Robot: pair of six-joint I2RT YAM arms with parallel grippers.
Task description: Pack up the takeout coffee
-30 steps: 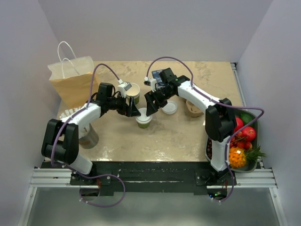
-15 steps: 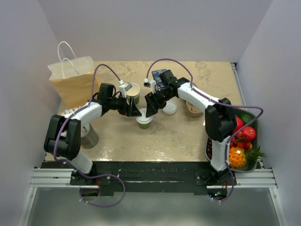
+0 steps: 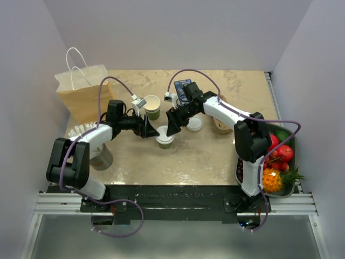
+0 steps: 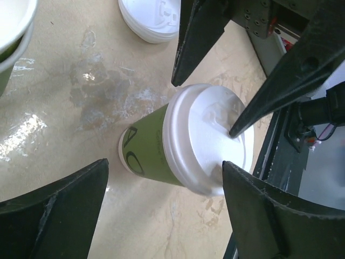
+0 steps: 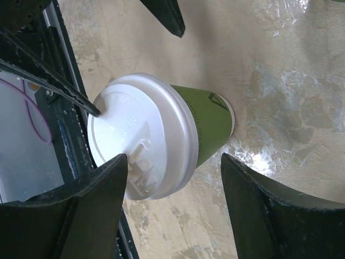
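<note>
Grasp step: takeout coffee (image 3: 165, 138) upright mid-frame on worktop (image 3: 205, 156). Left pincer (image 3: 152, 131) spread beside it; right pincer (image 3: 172, 130) spread astride lid. Next, likely: pinch cup body, carry to paper bag (image 3: 83, 94) upper left.

Takeout coffee (image 4: 153, 154) stands on beige worktop (image 4: 59, 113) inside the wide-spread left gripper (image 4: 164, 164), touching one finger; one right gripper (image 4: 204, 108) fingertip rests on its white lid (image 4: 207, 148).

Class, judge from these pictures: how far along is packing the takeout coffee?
Done: the white lid sits on the takeout coffee. In hand: the left gripper and right gripper flank it, both open, neither gripping. Remaining: grasp it and put it into the paper bag standing far left.
</note>
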